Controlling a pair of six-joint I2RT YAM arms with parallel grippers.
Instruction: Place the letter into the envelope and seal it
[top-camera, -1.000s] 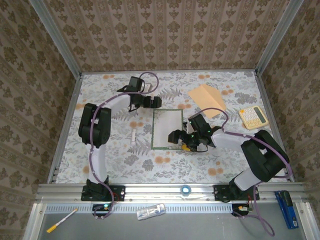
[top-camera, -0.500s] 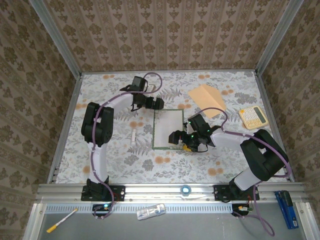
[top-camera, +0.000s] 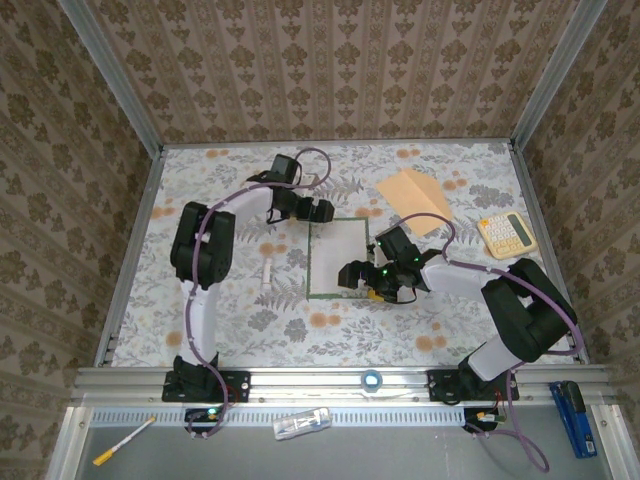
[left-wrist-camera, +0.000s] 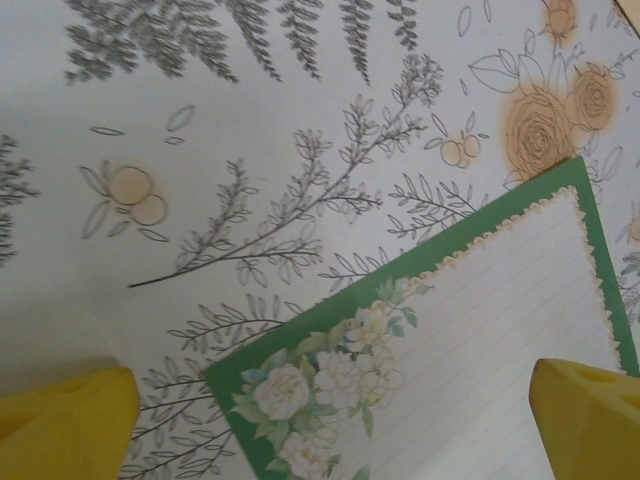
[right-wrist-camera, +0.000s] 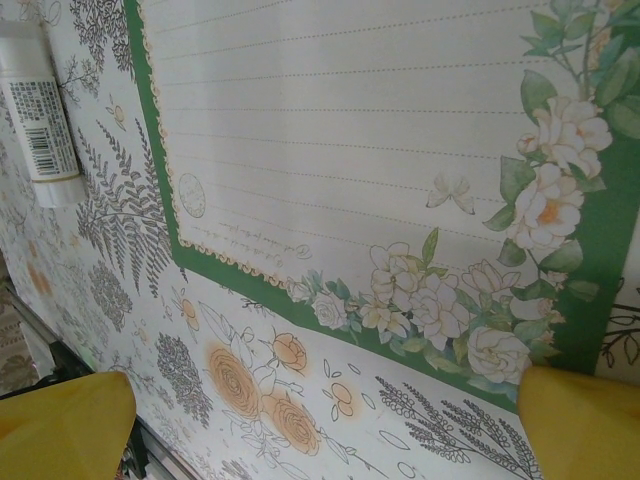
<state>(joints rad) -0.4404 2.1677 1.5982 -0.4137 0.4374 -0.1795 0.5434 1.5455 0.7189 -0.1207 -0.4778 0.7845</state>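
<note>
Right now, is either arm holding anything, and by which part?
Nothing held. Left gripper and right gripper both open, at opposite corners of the flat letter.

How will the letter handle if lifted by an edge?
The letter is one thin flat sheet, so likely floppy and light. Flush on the tablecloth, its edge looks hard to pinch; pushing may slide it.

No word or number can be read with certainty. The white cylindrical tube (right-wrist-camera: 38, 105) carries a barcode and fine print too blurred to make out. The cream lined paper sheet with green floral border (right-wrist-camera: 340, 150) bears a faint cursive line, also illegible.
</note>
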